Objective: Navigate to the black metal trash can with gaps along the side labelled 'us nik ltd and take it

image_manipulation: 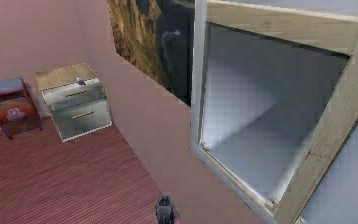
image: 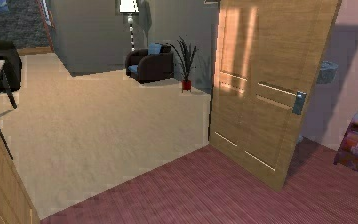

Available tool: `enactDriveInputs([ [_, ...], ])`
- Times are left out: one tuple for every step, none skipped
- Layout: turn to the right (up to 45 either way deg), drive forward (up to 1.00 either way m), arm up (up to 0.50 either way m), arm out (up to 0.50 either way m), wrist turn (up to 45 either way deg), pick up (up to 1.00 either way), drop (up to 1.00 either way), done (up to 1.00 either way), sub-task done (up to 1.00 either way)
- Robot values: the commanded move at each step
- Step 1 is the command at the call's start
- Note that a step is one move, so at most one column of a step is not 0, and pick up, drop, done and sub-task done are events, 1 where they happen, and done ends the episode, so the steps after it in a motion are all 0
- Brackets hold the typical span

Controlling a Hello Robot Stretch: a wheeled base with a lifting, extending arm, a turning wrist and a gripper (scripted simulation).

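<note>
Red striped carpet (image: 187, 190) fills the bottom of frame. My fingers (image_manipulation: 164, 206) peek in low; I cannot tell their hold. Where the trash can stands I cannot tell: finding and taking it both lie ahead.

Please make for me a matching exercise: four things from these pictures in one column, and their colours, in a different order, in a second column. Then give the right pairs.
Things:
1. armchair
2. plant pot
3. door
4. cabinet drawers

Colours:
A. red
B. grey
C. dark, nearly black
D. light brown wood

Right pairs: 1-C, 2-A, 3-D, 4-B
</note>
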Motion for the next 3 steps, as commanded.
enactDriveInputs([
  [0.0, 0.0, 0.0, 0.0, 0.0, 1.0, 0.0, 0.0, 0.0],
  [0.0, 0.0, 0.1, 0.0, 0.0, 0.0, 0.0, 0.0, 0.0],
  [0.0, 0.0, 0.0, 0.0, 0.0, 0.0, 0.0, 1.0, 0.0],
])
